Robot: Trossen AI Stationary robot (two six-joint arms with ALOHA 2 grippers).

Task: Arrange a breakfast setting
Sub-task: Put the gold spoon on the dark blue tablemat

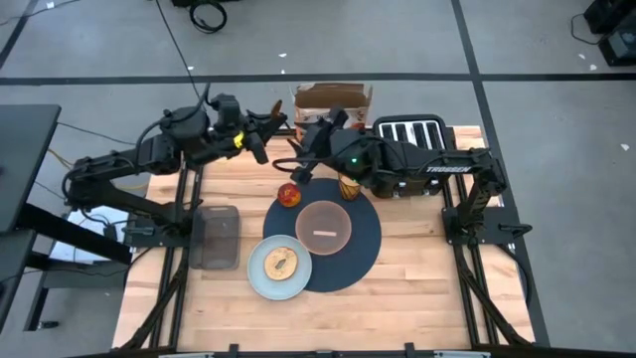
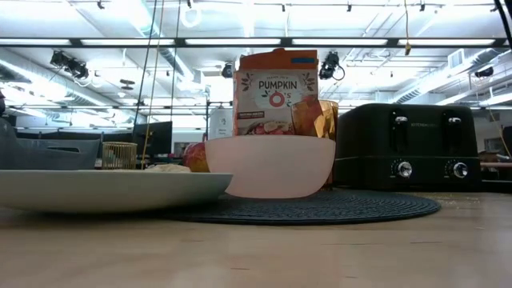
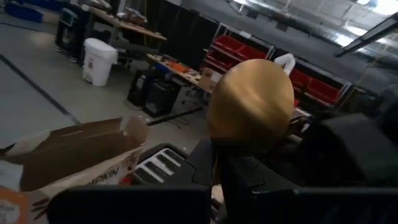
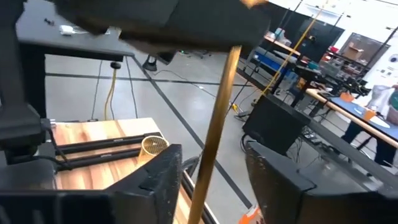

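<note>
Breakfast setting is mostly laid, judging by the high view. Going left to right: the pale-blue plate (image 1: pixel 260 278) with its bagel-like bread (image 1: pixel 281 263) lies at the near left, its right edge overlapping the round dark-blue placemat (image 1: pixel 360 254). The red apple (image 1: pixel 288 195) sits at the mat's far left edge. The pinkish bowl (image 1: pixel 324 226) stands in the middle of the mat, and the amber glass (image 1: pixel 348 185) is just beyond it at the far edge.

Only the gold spoon (image 3: pixel 252 106) is not yet down on the wooden surface (image 1: pixel 417 298). It hangs in the air above the far side, between the two arms. The left hand (image 1: pixel 266 137) appears clamped on it. The right hand (image 1: pixel 306 151) has its fingers (image 4: pixel 158 177) spread wide, with the handle running between them but not gripped.

What seems left is to finish passing the spoon across and lay it by the bowl. The cereal box (image 1: pixel 333 97) and toaster (image 1: pixel 409 131) stand at the far edge, outside the setting.
</note>
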